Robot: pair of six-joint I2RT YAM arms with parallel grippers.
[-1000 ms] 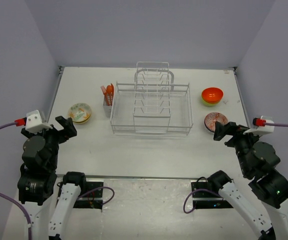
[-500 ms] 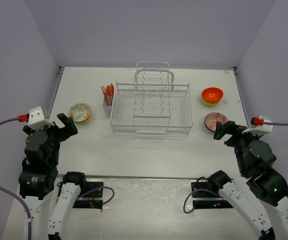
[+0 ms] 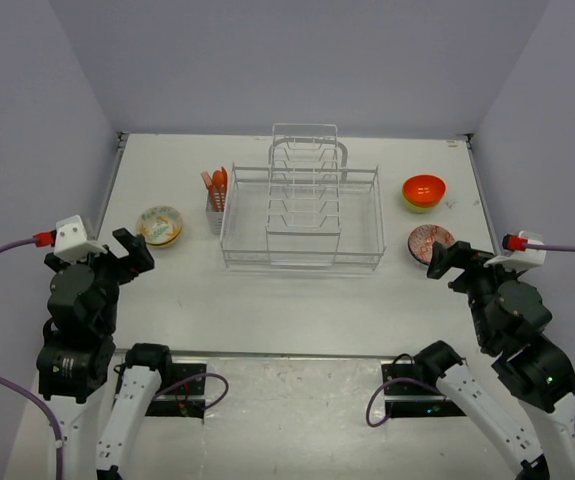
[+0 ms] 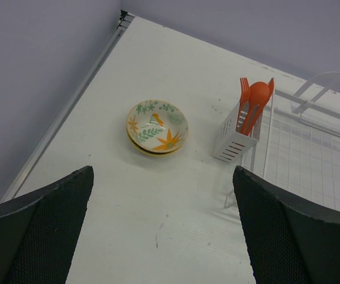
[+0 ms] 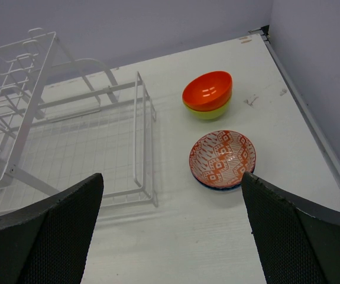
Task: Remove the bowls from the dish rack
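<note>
The white wire dish rack (image 3: 302, 215) stands mid-table with no bowls in it. The cream flower bowl (image 3: 160, 225) sits on the table to its left, also in the left wrist view (image 4: 157, 126). The orange bowl (image 3: 424, 188) is nested in the lime-green bowl (image 5: 210, 112) at the right. The red-patterned bowl (image 3: 431, 240) lies nearer, also in the right wrist view (image 5: 222, 158). The pale teal bowl is not in view. My left gripper (image 3: 125, 255) and right gripper (image 3: 445, 262) are open, empty and raised near the table's front corners.
The white cutlery holder (image 3: 215, 205) on the rack's left side holds orange utensils (image 4: 252, 103). Grey walls bound the table at the left, right and back.
Both arms have shifted slightly near their corners and are now nearly still. No bowl has moved.
</note>
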